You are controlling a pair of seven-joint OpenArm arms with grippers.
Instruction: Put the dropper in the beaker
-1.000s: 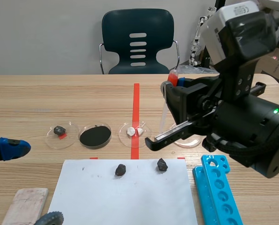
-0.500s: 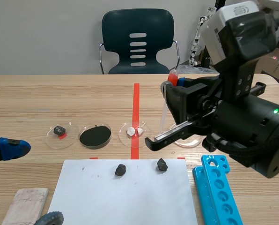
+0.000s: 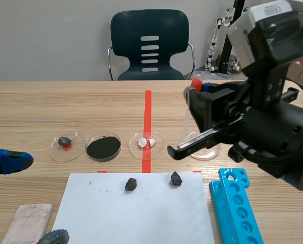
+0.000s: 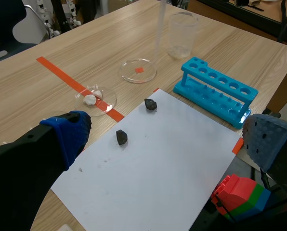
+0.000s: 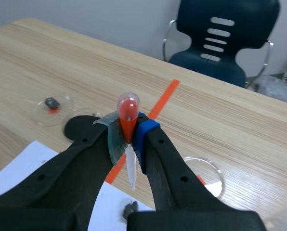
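- Scene view: My right gripper point(image 3: 194, 90) is squeezed tight on the dropper point(image 3: 195, 82). The red bulb is at 12 o'clock and the thin tube points to 6. It hangs up high, near a clear dish point(image 3: 200, 155).
- Left wrist view: My left gripper point(image 4: 167, 137) is wide open and holds nothing. The beaker point(image 4: 182, 36) stands far ahead at 12 o'clock, past the blue rack point(image 4: 215, 91). The tube hangs just beside the beaker, on its 9 o'clock side, not inside yet.
- Right wrist view: The pads point(image 5: 146, 132) pinch the dropper under its bulb. I think I should slide it over the beaker's mouth, keep it straight, go down slowly, then let go, so the beaker does not tip.
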